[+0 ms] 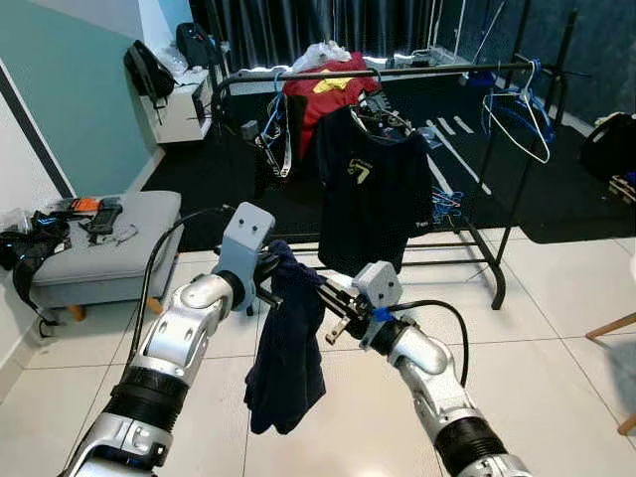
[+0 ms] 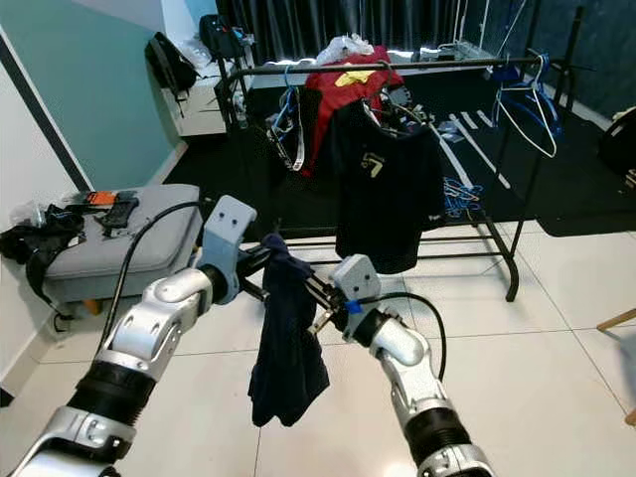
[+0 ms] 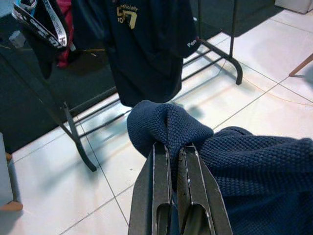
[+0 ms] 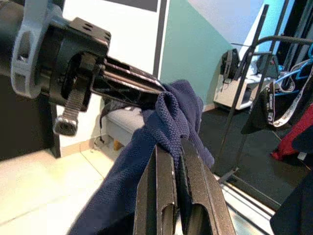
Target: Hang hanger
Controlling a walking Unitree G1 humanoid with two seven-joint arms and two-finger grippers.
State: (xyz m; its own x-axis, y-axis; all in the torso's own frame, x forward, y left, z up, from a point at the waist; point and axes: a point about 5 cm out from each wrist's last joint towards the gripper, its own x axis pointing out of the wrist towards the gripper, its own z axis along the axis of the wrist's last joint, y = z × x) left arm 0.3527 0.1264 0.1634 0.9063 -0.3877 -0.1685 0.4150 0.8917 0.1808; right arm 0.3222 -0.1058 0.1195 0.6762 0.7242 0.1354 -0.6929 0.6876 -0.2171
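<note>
A dark navy knit garment hangs limp between my two arms, over the tiled floor in front of the clothes rack. My left gripper is shut on its bunched top; in the left wrist view the fingers pinch the knit fabric. My right gripper meets it from the other side, shut on the same bunch of cloth. The two grippers' tips nearly touch. Any hanger inside the cloth is hidden.
The black rack holds a black T-shirt, a red garment, lanyards and empty wire hangers at its right end. A grey ottoman with clutter stands at the left. A wooden chair leg pokes in at the right.
</note>
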